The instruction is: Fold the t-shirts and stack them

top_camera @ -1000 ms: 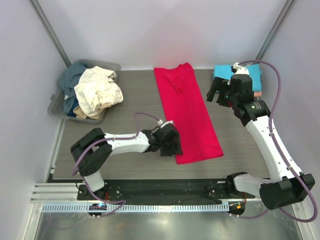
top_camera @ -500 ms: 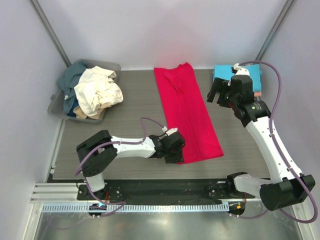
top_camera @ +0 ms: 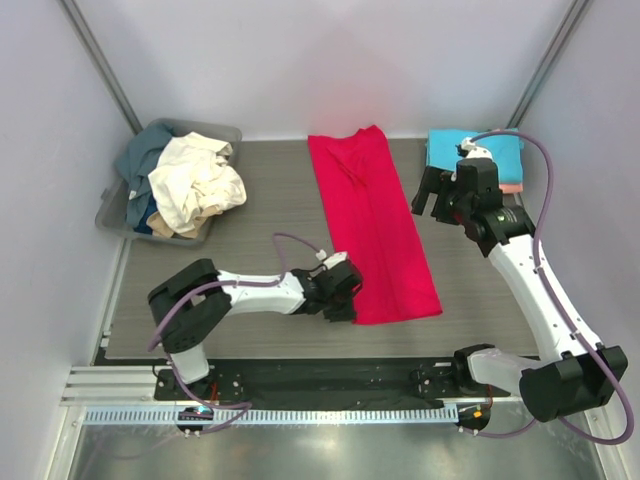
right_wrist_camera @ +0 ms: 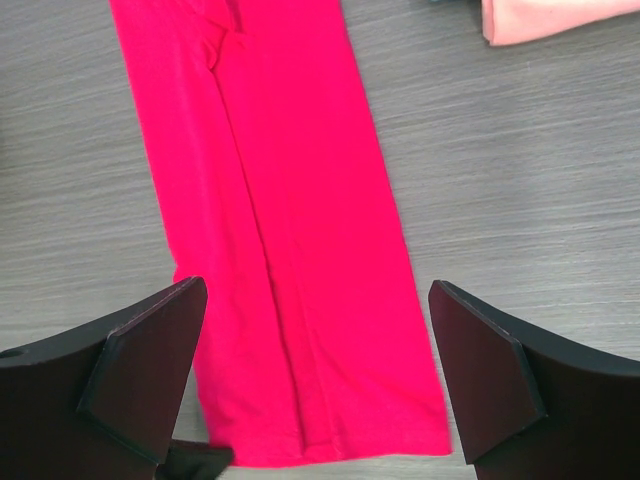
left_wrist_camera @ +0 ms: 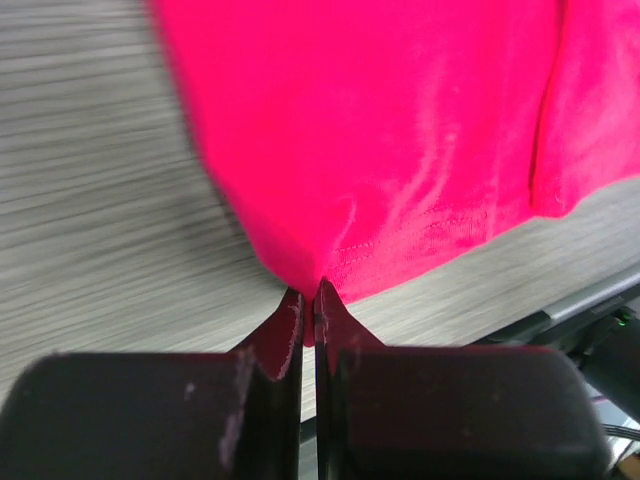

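My left pincer (top_camera: 341, 300) is clenched on the near left corner of the crimson t-shirt (top_camera: 372, 220), right at its hem. The shirt lies as a long narrow strip, doubled lengthwise. Its long axis runs from my grip away toward the middle of the far edge of the table (top_camera: 250, 230), leaning slightly left. I judge the next fold carries hem to collar. My right pincer (top_camera: 432, 195), spread wide, hovers beside the far half. The cloth is smooth, with one lengthwise crease.
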`<state>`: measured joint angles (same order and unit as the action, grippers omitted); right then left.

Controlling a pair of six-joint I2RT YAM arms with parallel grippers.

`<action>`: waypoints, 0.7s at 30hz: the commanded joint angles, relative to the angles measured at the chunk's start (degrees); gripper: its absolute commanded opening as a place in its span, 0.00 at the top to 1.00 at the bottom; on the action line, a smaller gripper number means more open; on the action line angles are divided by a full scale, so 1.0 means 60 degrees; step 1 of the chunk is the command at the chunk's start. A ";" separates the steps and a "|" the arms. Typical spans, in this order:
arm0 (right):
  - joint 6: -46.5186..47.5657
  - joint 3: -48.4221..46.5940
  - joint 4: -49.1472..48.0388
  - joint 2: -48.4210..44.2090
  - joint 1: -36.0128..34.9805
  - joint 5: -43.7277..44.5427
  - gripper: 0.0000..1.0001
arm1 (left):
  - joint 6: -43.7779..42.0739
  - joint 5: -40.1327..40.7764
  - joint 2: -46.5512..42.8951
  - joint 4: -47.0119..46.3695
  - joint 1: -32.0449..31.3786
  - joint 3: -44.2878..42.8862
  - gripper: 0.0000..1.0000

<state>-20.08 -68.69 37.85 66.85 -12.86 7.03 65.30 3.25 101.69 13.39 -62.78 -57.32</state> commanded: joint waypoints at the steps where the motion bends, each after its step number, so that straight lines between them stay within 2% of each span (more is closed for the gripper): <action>1: -0.0169 0.0182 -0.0214 -0.0053 0.0049 -0.0335 0.00 | -0.0234 0.0733 -0.1081 0.0886 0.0574 0.1084 1.00; 7: -0.0813 0.1718 -0.0755 -0.0096 -0.0038 -0.1946 0.00 | -0.0160 0.1201 -0.3892 0.1910 0.1395 0.3148 1.00; 10: -0.1602 0.3282 -0.1384 -0.0360 -0.0403 -0.2708 0.00 | -0.0146 0.1524 -0.5223 0.2512 0.1615 0.3793 1.00; 13: -0.2160 0.4165 -0.1854 -0.0624 -0.1251 -0.2623 0.00 | 0.0000 0.1437 -0.6061 0.2705 0.1719 0.4103 0.82; 14: -0.2568 0.4588 -0.1869 -0.0653 -0.2081 -0.2404 0.00 | 0.0030 0.1364 -0.6224 0.2705 0.1719 0.4235 0.73; 15: -0.2833 0.4955 -0.1840 -0.0711 -0.2989 -0.1807 0.00 | 0.0059 0.1262 -0.6443 0.2691 0.1719 0.4265 0.56; 16: -0.3097 0.5161 -0.1840 -0.0770 -0.2998 -0.1569 0.00 | 0.0074 0.1246 -0.6576 0.2734 0.1719 0.4294 0.49; 18: -0.3902 0.5528 -0.1738 -0.0989 -0.3991 -0.0621 0.00 | 0.0089 0.1304 -0.6796 0.2880 0.1719 0.4295 0.34; 21: -0.4722 0.6129 -0.1313 -0.1516 -0.4871 0.0043 0.00 | 0.0103 0.1407 -0.7250 0.2983 0.1704 0.4280 0.26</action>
<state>-39.94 -33.67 29.95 61.49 -38.87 -0.12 65.67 10.07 60.84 29.76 -52.69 -31.55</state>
